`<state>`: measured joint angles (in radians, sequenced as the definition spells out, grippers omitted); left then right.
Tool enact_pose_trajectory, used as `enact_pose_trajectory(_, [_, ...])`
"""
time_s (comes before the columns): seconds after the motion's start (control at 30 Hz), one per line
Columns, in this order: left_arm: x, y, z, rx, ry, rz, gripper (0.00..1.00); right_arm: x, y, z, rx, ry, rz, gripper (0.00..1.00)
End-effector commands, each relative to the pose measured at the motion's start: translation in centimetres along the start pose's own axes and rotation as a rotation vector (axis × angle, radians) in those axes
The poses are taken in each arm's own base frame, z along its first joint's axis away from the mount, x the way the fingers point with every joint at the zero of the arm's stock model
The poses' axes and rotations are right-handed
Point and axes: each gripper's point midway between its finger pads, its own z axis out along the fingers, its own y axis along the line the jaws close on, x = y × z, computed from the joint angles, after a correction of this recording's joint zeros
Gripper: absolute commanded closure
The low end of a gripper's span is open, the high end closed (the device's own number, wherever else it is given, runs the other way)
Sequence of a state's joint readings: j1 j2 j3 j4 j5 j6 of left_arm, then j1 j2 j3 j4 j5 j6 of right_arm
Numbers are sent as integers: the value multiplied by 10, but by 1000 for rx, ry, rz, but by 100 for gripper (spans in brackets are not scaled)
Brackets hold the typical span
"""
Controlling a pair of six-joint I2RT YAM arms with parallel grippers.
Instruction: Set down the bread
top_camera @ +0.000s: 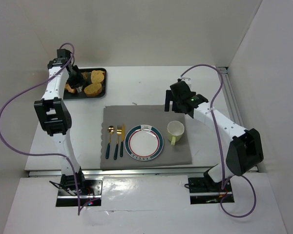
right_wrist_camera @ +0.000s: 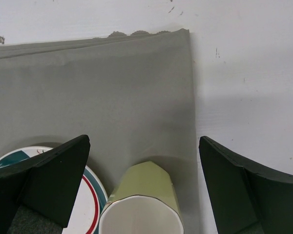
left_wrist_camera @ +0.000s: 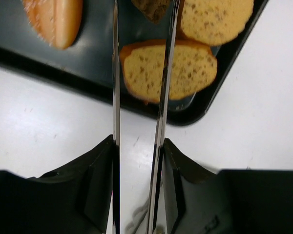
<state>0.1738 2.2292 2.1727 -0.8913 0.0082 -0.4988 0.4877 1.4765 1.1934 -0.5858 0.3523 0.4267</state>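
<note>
Pickup is the step in hand: the left end effector [top_camera: 77, 82], jaws narrow, straddles the dark brown bread piece [left_wrist_camera: 154, 7] on the black tray [left_wrist_camera: 39, 61] at the desk's far left, grip unclear, so next it must lift and probably carry it to the plate [top_camera: 144, 143]; the frame edge crops the piece, so I cannot tell its long axis.

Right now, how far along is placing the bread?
Nothing placed yet: the plate is bare and the bread sits in the black tray. In hand: the left gripper straddles a dark brown piece there, grip unclear. Left: lifting and placing it. The right gripper hangs open over the cup.
</note>
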Motion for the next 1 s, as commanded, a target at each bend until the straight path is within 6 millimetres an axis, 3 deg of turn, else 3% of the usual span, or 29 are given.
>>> enact_pose_trajectory(0.0, [-24,-19,-94,67,-181,48,98,-18,10,-8,-12,-53,15,0])
enact_pose_trajectory(0.07, [-15,-23,-118,61,-211,102,98,-21,10,-8,-8,-66,19,0])
enact_pose_trajectory(0.1, [1,-30,-141,71,-222,127,98,-20,13,-9,-15,-66,13,0])
enact_pose_trajectory(0.17, [23,-40,-161,121,-212,172,98,-20,13,-9,-15,-66,13,0])
enact_pose_trajectory(0.2, [51,-51,-177,164,-196,213,100,-20,13,-9,-15,-66,13,0])
enact_pose_trajectory(0.27, [83,-65,-190,217,-176,294,100,-21,16,-9,-29,-69,16,0])
enact_pose_trajectory(0.3, [118,-74,-188,236,-115,353,100,-26,16,-10,-36,-73,25,0])
enact_pose_trajectory(0.33, [132,-76,-206,269,-135,393,100,-25,17,-10,-44,-70,16,0])
enact_pose_trajectory(0.4, [168,-83,-217,337,-92,463,100,-31,18,-15,-52,-85,22,0])
enact_pose_trajectory(0.43, [203,-85,-215,366,-30,520,100,-35,14,-17,-50,-96,33,0])
enact_pose_trajectory(0.47, [216,-81,-232,402,-36,540,100,-35,12,-17,-42,-100,24,0])
enact_pose_trajectory(0.57, [263,-74,-245,500,42,615,100,-44,1,-26,-30,-133,51,0])
enact_pose_trajectory(0.6, [275,-74,-264,581,40,640,100,-49,-2,-28,-29,-149,53,0])
enact_pose_trajectory(0.77, [327,-65,-282,721,148,754,100,-54,-23,-25,-3,-149,72,0])
enact_pose_trajectory(0.97, [370,-57,-266,734,301,809,100,-55,-23,-26,-16,-142,78,0])
